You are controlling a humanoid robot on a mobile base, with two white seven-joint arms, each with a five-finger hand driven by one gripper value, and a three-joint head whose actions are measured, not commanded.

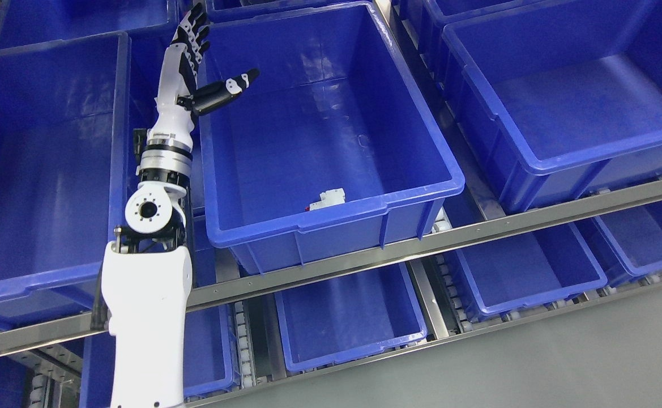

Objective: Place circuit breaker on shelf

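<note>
The left arm (148,317) rises from the lower left edge and reaches up along the gap between two blue bins on the upper shelf. Its left hand (192,56) is spread wide and holds nothing: the four fingers (196,25) point up toward the top of the picture, and the thumb (230,88) sticks out to the right, over the left wall of the middle bin (421,170).

The breaker (327,199), a small white block with a bit of red at its left end, lies on the floor of that middle bin, close to the near wall and partly hidden behind its rim. It is well apart from the hand. Any print on it is too small to read.

To the left stands another blue bin (42,170), and to the right a third (563,124); more blue bins fill the row behind. A metal rail (478,235) runs along the front of the shelf, slanting up to the right. Below it, a lower level holds further blue bins (347,317) on roller tracks. Grey floor (534,368) shows at the lower right.

No readable label or brand shows on the bins, the rail or the arm.
</note>
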